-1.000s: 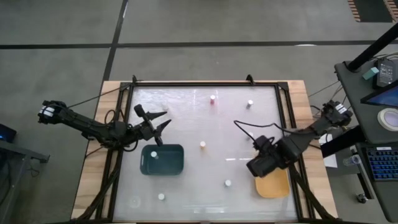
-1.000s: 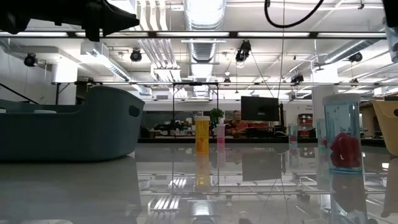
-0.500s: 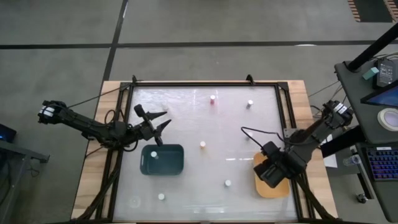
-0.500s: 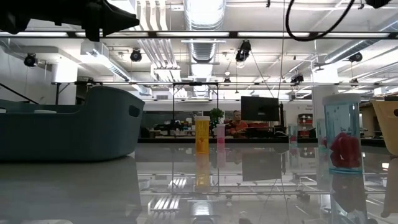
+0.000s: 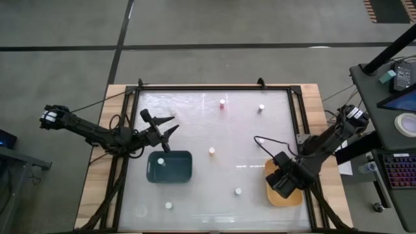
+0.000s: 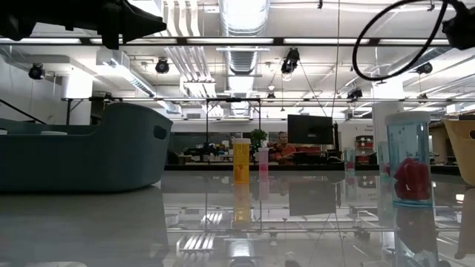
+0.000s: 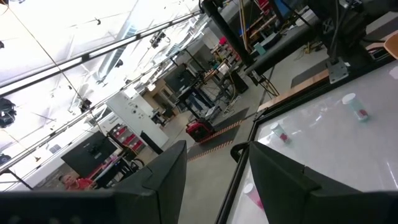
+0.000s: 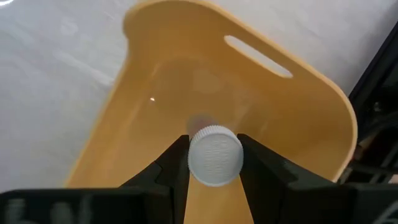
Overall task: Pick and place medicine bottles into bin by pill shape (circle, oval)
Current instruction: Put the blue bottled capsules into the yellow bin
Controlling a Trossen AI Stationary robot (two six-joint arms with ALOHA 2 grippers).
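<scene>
**Bottle held over the yellow tray**

Your right hand (image 8: 212,163) is clamped on a small white-capped medicine bottle (image 8: 214,155), poised above the shallow yellow-orange plastic tray (image 5: 292,196) near the worktop's right front corner. The bottle looks light, rigid and smooth; grip its sides below the cap. Your left hand (image 5: 168,130), fingers apart, waits beyond the dark teal plastic tray (image 5: 182,168).

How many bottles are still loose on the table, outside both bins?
6 in the high view: two at the far edge, two mid-table, two near the front. The right gripper may hide more.
</scene>
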